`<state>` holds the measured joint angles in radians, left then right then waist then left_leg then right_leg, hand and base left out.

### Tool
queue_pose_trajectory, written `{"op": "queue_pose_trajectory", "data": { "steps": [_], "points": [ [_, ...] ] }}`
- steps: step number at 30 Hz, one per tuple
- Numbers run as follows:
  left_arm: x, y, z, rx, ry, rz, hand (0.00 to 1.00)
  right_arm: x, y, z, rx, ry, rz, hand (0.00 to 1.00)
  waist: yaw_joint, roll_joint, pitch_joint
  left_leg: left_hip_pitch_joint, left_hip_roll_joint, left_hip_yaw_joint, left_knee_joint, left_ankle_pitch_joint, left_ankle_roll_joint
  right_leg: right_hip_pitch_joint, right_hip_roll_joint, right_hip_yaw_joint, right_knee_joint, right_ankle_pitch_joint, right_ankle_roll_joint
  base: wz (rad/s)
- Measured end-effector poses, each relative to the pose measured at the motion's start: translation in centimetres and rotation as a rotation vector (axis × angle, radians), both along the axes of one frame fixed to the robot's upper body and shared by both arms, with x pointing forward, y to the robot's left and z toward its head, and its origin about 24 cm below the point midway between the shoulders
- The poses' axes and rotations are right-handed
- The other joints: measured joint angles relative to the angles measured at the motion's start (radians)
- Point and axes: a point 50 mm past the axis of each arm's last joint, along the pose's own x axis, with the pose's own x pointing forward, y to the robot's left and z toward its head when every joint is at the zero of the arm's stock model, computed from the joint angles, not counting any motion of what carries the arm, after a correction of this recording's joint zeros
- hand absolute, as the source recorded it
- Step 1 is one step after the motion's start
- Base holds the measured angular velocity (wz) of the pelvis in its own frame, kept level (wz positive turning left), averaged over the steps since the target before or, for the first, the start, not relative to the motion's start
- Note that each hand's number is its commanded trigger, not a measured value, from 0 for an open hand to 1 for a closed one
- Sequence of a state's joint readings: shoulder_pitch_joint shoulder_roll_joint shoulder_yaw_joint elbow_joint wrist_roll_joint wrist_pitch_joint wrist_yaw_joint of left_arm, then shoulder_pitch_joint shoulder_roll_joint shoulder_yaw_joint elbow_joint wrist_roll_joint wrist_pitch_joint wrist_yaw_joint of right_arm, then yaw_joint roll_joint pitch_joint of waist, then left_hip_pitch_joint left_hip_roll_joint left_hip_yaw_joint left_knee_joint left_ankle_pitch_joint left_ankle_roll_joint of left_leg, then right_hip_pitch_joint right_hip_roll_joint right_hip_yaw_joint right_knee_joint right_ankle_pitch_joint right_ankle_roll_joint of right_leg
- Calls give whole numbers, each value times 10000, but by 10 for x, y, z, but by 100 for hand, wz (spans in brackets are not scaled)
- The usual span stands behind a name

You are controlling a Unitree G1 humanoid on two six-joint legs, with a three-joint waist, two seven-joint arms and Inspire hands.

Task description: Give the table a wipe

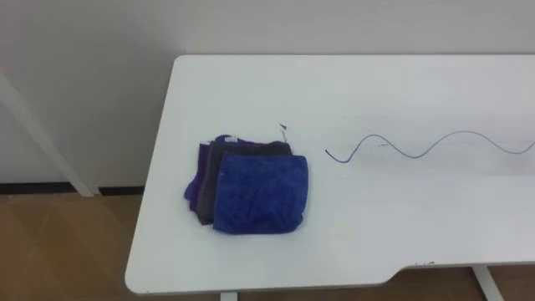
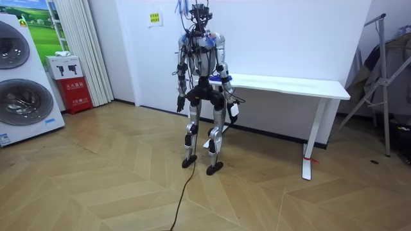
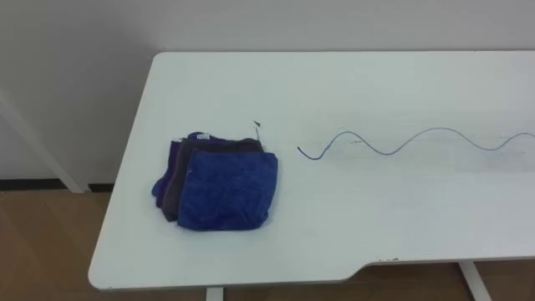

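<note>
Cloth [image 1: 251, 188]: blue folded stack, darker layers at its left edge, lying near the left end of the white counter [image 1: 376, 242]. To its right, a wavy blue pen line [image 1: 418, 149], unwiped. Opening step; next calls for grasping the cloth. Left hand [image 2: 180, 101] and right hand [image 2: 233, 110] hang low, fingers open on one, unreadable on the other.

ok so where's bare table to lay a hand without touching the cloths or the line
Bare: the wide far strip of table behind the folded cloths, and the near right part, between the wavy blue line and the front edge. Tight: left of the cloths, by the table's end.
</note>
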<state>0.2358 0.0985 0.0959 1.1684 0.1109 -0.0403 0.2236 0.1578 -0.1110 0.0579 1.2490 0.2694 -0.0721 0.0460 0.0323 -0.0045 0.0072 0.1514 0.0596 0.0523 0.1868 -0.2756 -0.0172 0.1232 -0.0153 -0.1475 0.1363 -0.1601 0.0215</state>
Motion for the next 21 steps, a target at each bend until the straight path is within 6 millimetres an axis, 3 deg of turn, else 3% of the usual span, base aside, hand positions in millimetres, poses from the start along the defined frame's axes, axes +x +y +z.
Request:
{"op": "queue_pose_trajectory", "data": {
  "steps": [15, 18, 21],
  "points": [
    [-3, 1, 0, -108, 197, 97, 0, -4, 1, -1, 158, 206, -98, 0, 28, 1, 0, 54, 0, -7, 2, 0, 0, 63, -1, 37, -4, 0, 0, 0],
    [-12, 1, -1, -165, 610, 204, 0, -13, -2, -2, 40, 632, -607, 0, 4, -4, 7, 205, 1, -8, -48, 0, 0, 192, 0, 52, -16, -2, 4, 0],
    [-22, 6, 0, -212, 1054, 708, 0, -27, -9, -1, -237, 974, -2230, 0, -52, -32, 5, 188, -8, -46, -56, 0, 0, 182, -6, -29, -10, -6, 9, 3]
  ]
}}
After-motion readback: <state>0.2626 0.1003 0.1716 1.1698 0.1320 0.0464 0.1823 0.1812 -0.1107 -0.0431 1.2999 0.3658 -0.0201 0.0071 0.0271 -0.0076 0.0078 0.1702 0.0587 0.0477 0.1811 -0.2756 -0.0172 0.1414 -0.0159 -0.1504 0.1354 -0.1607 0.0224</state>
